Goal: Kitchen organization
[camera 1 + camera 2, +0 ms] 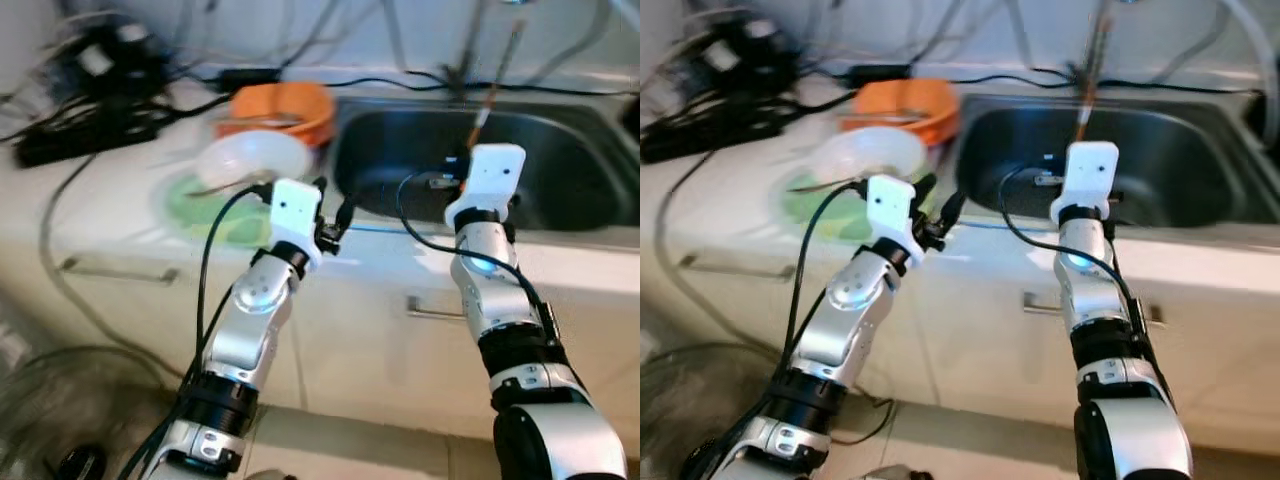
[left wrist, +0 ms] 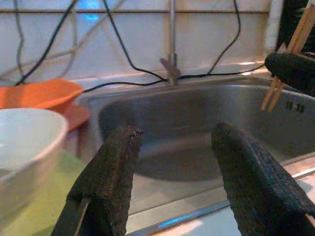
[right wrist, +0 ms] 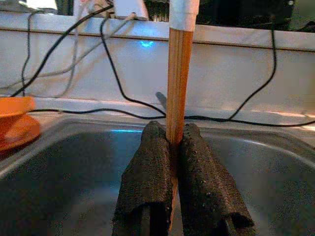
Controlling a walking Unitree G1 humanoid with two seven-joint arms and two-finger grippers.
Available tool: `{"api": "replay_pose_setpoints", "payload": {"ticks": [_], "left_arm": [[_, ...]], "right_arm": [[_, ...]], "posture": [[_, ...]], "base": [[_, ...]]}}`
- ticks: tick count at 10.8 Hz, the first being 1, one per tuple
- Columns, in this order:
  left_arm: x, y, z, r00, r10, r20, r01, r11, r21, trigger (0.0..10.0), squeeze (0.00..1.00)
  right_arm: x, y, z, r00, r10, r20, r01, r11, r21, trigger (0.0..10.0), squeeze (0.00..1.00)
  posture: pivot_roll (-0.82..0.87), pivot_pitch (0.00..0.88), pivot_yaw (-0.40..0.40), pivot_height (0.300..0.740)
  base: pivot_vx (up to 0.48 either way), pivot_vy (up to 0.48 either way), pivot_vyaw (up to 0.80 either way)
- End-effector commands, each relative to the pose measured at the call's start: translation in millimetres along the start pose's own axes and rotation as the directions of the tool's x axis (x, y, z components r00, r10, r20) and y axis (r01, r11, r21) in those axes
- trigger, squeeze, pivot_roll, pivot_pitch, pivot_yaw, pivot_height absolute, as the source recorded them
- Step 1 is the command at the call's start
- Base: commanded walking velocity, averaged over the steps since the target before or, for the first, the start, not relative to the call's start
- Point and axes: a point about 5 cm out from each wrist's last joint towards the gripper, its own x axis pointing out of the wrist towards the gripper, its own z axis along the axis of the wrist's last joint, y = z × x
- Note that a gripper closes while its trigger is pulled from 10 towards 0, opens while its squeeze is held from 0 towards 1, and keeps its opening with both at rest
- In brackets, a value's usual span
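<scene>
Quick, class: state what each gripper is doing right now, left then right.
Left gripper: open, holding nothing, at the front edge of the sink.
Right gripper: closed on upright wooden chopsticks over the sink.

Wooden chopsticks (image 3: 178, 73) stand upright, pinched together over the sink (image 3: 59, 172).

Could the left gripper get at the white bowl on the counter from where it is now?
Probably yes: the left gripper is open and empty beside the white bowl, with nothing between them. The right gripper holds chopsticks over the sink, clear of that path.
</scene>
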Motion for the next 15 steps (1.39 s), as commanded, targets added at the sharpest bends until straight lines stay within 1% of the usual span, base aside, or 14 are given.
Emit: {"api": "replay_pose_setpoints", "payload": {"ticks": [1,2,4,6,9,12,15], "left_arm": [[-0.4,1.6,-0.8,1.0,-0.005,-0.009,0.005,1.0,0.015,10.0,0.0],[-0.5,1.6,-0.6,1.0,-0.005,-0.008,0.006,1.0,0.017,10.0,0.0],[-0.9,1.1,-1.4,1.0,-0.011,-0.015,0.012,1.0,0.027,10.0,0.0],[-1.1,1.5,-1.3,1.0,-0.011,-0.016,0.011,1.0,0.027,10.0,0.0],[-0.9,3.4,0.4,1.0,-0.005,-0.012,0.005,1.0,0.031,10.0,0.0],[-0.5,2.1,0.2,1.0,-0.008,-0.01,0.008,1.0,0.03,10.0,0.0],[-0.4,1.4,1.2,1.0,-0.011,-0.001,0.011,1.0,0.025,10.0,0.0]], "right_arm": [[2.0,1.3,3.4,1.0,0.002,0.012,-0.002,1.0,0.004,10.0,0.0],[2.2,1.6,3.6,1.0,0.002,0.012,-0.002,1.0,0.005,10.0,0.0],[2.4,3.1,-0.2,1.0,-0.004,-0.015,0.004,1.0,0.004,10.0,0.0],[2.4,2.8,0.2,1.0,-0.004,-0.008,0.004,1.0,-0.021,10.0,0.0],[3.3,4.6,1.1,1.0,-0.003,-0.005,0.003,1.0,-0.008,10.0,0.0],[2.6,3.0,0.2,1.0,-0.009,-0.007,0.009,1.0,-0.011,10.0,0.0],[2.7,2.9,0.2,1.0,-0.012,-0.005,0.012,1.0,-0.012,10.0,0.0]], "posture": [[0.08,0.0,0.055,0.74],[0.09,0.0,0.054,0.74],[0.09,0.0,0.054,0.74],[0.09,0.0,0.05,0.74],[0.1,0.0,0.05,0.74],[0.09,0.0,0.051,0.74],[0.09,0.0,0.053,0.74]], "base": [[0.0,0.0,0.0],[0.251,0.0,0.0],[0.332,0.0,-0.68],[0.326,0.0,0.0],[0.33,0.0,0.0],[0.31,0.0,0.0],[0.0,0.0,0.0]]}}
